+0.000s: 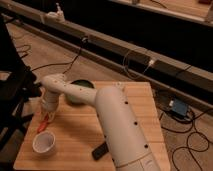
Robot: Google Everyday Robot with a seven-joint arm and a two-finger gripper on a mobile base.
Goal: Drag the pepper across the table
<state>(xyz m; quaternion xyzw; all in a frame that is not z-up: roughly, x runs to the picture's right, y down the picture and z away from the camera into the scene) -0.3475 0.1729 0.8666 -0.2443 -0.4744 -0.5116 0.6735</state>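
The bulky white robot arm (pixel 120 132) covers the middle of the light wooden plank worktop (pixel 143 109) and runs off the lower edge. It hides much of the dark green bowl (pixel 81 83) and one end of the black rectangular block (pixel 99 151). The claw (pixel 48 119), low at the worktop's left, hides part of the slender red-orange pepper (pixel 42 126) (contact unclear).

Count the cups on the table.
1: the white cup near the table's front left corner, beside the pepper, which lies at the claw. The arm may hide others.
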